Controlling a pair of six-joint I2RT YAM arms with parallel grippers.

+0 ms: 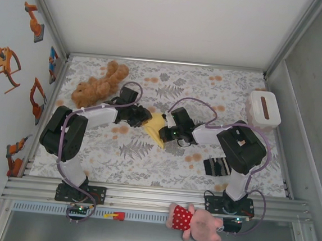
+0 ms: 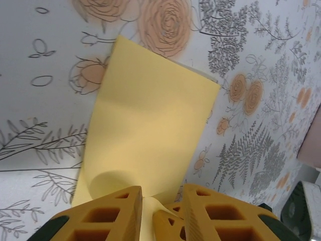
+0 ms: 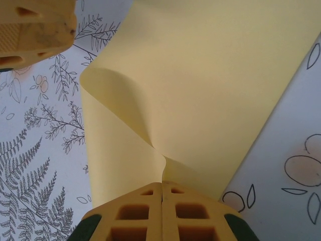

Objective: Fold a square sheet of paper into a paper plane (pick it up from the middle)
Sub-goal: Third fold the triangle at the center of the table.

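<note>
With only the right gripper pinching the square sheet of paper (image 1: 156, 126), the two arms met over the middle of the floral table (image 1: 146, 164). The left gripper (image 1: 143, 117) held nothing in the narrow gap between its yellow fingers (image 2: 108, 218), and the pale-yellow sheet stretched away from it, bulging near the right gripper. The right gripper (image 1: 164, 135) had its fingers (image 3: 130, 216) pressed flat together on the paper's edge, which buckled into a soft curl just above the pinch. A white box with a brown slot (image 1: 263, 108) stood at the far right, well apart from the paper, its inside hidden. A brown teddy (image 1: 99, 84) lay at the far left and a striped sock (image 1: 217, 166) beside the right arm.
</note>
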